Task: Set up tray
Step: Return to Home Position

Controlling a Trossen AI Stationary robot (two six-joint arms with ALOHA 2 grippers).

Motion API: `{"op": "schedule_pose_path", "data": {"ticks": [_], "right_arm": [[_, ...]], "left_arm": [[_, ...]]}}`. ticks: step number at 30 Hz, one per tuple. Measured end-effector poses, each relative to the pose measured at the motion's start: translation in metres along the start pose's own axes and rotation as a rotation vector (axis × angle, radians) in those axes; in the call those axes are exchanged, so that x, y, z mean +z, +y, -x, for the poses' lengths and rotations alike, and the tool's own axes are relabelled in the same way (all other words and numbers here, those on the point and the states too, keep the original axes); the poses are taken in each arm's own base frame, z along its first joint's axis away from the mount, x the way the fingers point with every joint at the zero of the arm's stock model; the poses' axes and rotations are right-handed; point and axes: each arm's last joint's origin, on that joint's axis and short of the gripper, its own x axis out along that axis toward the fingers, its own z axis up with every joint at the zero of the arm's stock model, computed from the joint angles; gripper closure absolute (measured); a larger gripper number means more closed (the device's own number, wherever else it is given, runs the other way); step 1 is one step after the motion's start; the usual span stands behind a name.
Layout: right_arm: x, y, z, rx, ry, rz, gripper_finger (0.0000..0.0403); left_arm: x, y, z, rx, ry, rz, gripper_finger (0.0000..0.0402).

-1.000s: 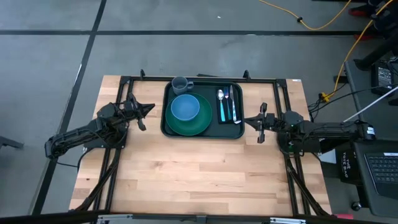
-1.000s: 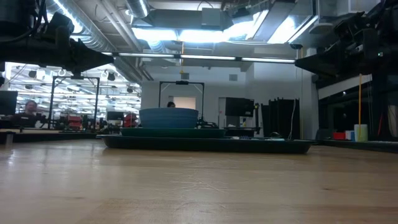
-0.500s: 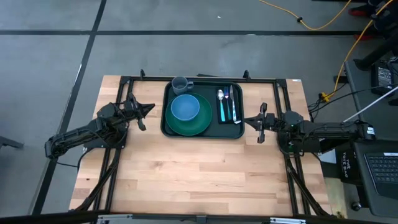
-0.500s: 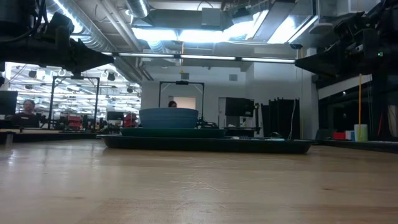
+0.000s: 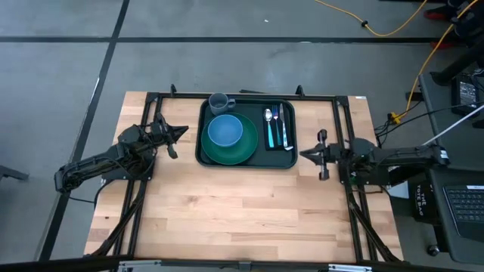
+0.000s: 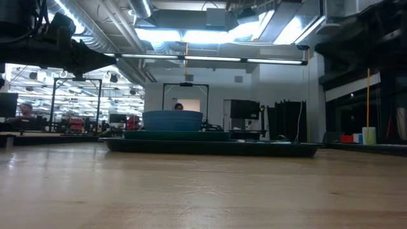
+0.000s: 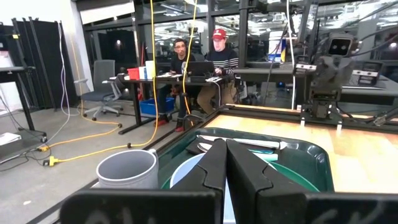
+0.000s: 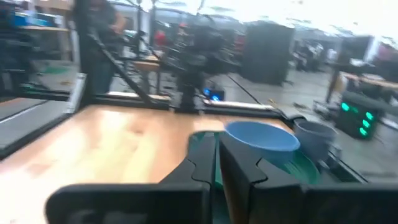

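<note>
The dark green tray [image 5: 246, 160] lies at the table's far middle. On it sit a round green plate [image 5: 240, 153] bearing a blue bowl [image 5: 224, 131], a grey cup [image 5: 219, 102] at its far left corner, and a fork and spoon [image 5: 273, 121] on a black napkin [image 5: 287, 139]. My left gripper [image 5: 182, 131] hovers shut just left of the tray; its wrist view shows the shut fingers [image 7: 225, 163] pointing over the bowl toward the cutlery. My right gripper [image 5: 303, 154] is shut, off the tray's near right corner, facing the bowl [image 8: 261, 135].
Bare wood [image 5: 234, 211] fills the table's near half. A dark frame [image 5: 344, 121] runs along the table's sides and far edge. In the low view the tray [image 6: 210, 147] rests flat with the bowl [image 6: 173, 119] above it. People sit at desks [image 7: 199, 59] beyond the table.
My right gripper has drawn back a little toward the table's near edge and right side, away from the tray's right rim, staying shut. The tray and its contents have kept still.
</note>
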Motion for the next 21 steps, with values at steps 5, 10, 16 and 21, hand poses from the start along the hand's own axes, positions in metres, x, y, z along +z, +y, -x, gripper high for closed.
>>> {"op": "schedule_pose_path", "data": {"ticks": [5, 10, 16, 21], "right_arm": [[0.000, 0.006, 0.007, 0.025, 0.004, 0.025, 0.0377], [-0.004, 0.006, 0.012, -0.067, 0.053, -0.043, 0.0377], [-0.005, 0.005, 0.015, -0.081, 0.052, -0.050, 0.0377], [-0.001, 0.005, 0.018, -0.084, 0.009, -0.059, 0.0377]], "left_arm": [[0.000, 0.000, 0.000, 0.000, 0.000, 0.000, 0.0394], [0.000, 0.000, 0.000, 0.000, 0.000, 0.000, 0.0395], [0.000, 0.000, 0.000, 0.000, 0.000, 0.000, 0.0397], [0.000, 0.000, 0.000, 0.000, 0.000, 0.000, 0.0397]]}}
